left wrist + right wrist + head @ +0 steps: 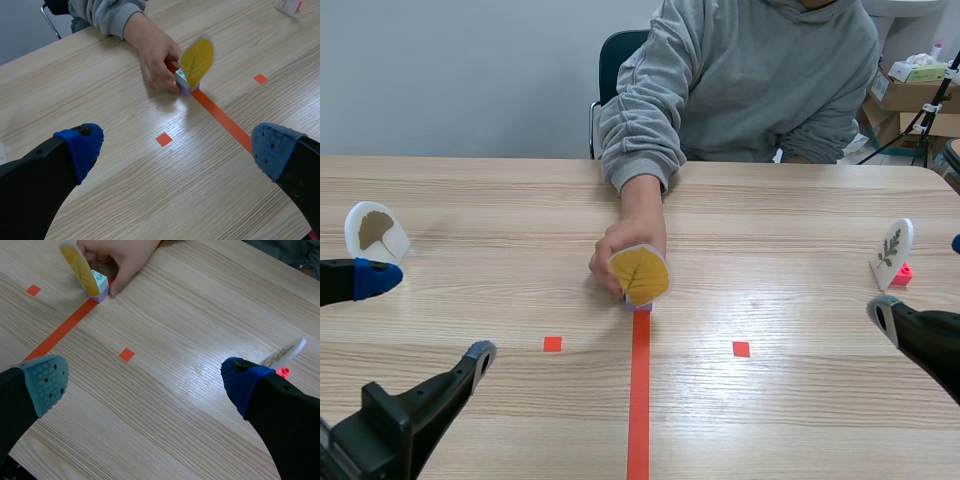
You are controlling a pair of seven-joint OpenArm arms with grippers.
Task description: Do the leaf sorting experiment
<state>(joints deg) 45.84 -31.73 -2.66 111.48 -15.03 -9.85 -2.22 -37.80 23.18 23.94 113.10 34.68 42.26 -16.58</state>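
Yellow leaf card stands upright on a small pale-blue and purple block partway along the orange-red tape line, near the middle of the wooden table. The person's hand grips the block from behind, fingers touching it. The robot's left hand hangs over the table on the near side of the card, its two blue-padded fingers spread wide with nothing between them. The right hand is likewise wide open and holds nothing, well apart from the card. A white card with a brown fan-shaped leaf stands near the table's left edge, just beyond the left hand; a white card with a green lobed leaf stands on a pink block at the right side, near the right hand
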